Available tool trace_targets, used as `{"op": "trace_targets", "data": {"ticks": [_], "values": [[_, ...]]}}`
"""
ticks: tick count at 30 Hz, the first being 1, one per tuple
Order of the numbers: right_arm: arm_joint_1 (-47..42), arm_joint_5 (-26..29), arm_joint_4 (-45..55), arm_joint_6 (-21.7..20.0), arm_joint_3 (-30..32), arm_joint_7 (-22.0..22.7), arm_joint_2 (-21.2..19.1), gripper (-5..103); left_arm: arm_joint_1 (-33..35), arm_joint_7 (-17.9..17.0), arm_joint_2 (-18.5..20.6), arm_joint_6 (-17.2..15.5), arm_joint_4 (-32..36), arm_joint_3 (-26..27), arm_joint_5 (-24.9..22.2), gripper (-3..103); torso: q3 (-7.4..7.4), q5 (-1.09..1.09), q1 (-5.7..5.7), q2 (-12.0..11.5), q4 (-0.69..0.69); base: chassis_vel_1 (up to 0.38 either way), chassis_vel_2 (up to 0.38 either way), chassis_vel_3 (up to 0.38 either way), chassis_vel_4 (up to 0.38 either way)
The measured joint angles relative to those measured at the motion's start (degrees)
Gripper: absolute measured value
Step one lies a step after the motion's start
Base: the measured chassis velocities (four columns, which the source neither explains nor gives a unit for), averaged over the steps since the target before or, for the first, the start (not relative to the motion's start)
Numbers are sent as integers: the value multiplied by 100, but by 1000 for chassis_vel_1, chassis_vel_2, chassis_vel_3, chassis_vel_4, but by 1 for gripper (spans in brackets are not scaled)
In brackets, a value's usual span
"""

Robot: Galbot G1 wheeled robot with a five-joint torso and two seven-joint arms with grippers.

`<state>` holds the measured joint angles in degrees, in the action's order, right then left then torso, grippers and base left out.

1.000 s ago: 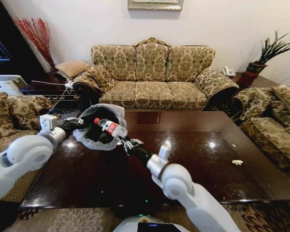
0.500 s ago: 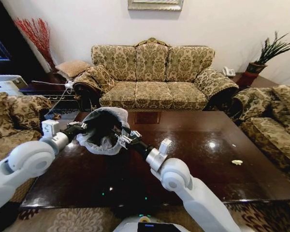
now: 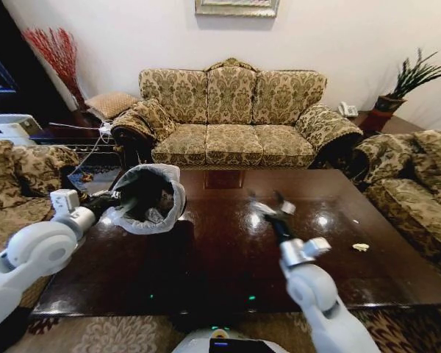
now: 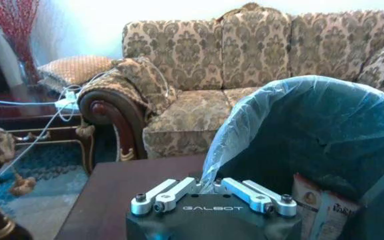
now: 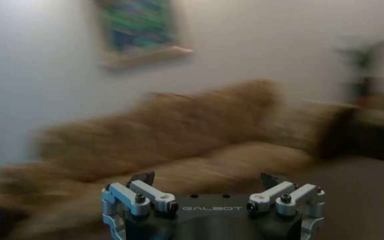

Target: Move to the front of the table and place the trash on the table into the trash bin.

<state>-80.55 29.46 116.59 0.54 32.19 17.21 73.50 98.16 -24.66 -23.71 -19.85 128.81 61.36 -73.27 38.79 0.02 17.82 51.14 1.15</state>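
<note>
1. The left gripper (image 3: 112, 197) clamps the rim of the bag-lined trash bin (image 3: 148, 198), holding it tilted above the dark wooden coffee table (image 3: 228, 257) at about 10 o'clock.
2. Inside the bin, seen from the left wrist, lies a wrapper (image 4: 322, 210) against the black wall.
3. The right gripper (image 3: 270, 208) hangs over mid-table at 1 o'clock, fingers spread wide, holding nothing.
4. One crumpled white scrap (image 3: 361, 247) lies on the table at 3 o'clock, well apart from both grippers.
</note>
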Motion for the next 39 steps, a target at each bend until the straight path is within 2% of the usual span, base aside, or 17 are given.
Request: {"op": "trace_targets", "data": {"ticks": [1, 2, 4, 6, 13, 20, 25, 29, 33, 35, 36, 39], "values": [[12, 5, -359, 115, 248, 273, 126, 100, 2, -2, -42, 0, 31, 0, 13, 2, 0, 0, 0, 0, 0, 0, 0, 0, 0], [12, 5, -359, 115, 248, 273, 126, 100, 2, -2, -42, 0, 31, 0, 13, 2, 0, 0, 0, 0, 0, 0, 0, 0, 0], [65, 68, -726, 211, 467, 601, 254, 100, 20, -4, -86, 0, 53, -1, 44, 2, 0, 0, 0, 0, 1, 0, 0, 0, 0], [179, 379, -1142, 195, 782, 1041, 422, 100, 65, -2, -161, 0, 72, -6, 101, 2, 0, -2, 0, 0, 2, -45, -56, 95, 75], [499, 1042, -1780, 112, 1082, 1509, 371, 100, 86, 2, -196, 0, 120, -14, 143, 2, 1, -2, 1, 0, 3, -110, -104, 141, 130], [811, 1339, -2329, 197, 1178, 1547, 149, 100, 101, 19, -201, 0, 144, -17, 146, 2, 1, 5, 1, 0, 0, -218, -225, 207, 232], [907, 1491, -2435, 79, 1101, 1530, 114, 100, 95, 29, -197, 0, 146, -27, 147, 2, 1, 3, 1, -1, -2, -114, -103, 78, 70], [902, 1484, -2430, 30, 973, 1422, 115, 100, 94, 22, -198, 0, 125, -36, 153, 2, 1, -10, 1, -1, 2, 26, 31, -11, -14], [965, 1605, -2430, -94, 891, 1429, 125, 100, 94, 17, -208, 3, 117, -45, 168, 2, 0, -5, 1, -1, 8, 77, 68, -33, -23], [995, 1670, -2433, -156, 876, 1459, 132, 99, 94, 19, -212, 14, 109, -52, 176, 2, 0, -6, 1, -1, 8, 69, -1, -10, -2], [1019, 1717, -2447, -200, 863, 1506, 141, 95, 94, 20, -216, 24, 98, -56, 190, 2, 1, -5, 1, -1, 3, 0, 0, 0, 0], [1025, 1719, -2484, -210, 836, 1558, 149, 91, 101, 30, -216, 35, 92, -58, 197, 2, 1, 6, 1, -1, 1, 0, 0, 0, 0]]}}
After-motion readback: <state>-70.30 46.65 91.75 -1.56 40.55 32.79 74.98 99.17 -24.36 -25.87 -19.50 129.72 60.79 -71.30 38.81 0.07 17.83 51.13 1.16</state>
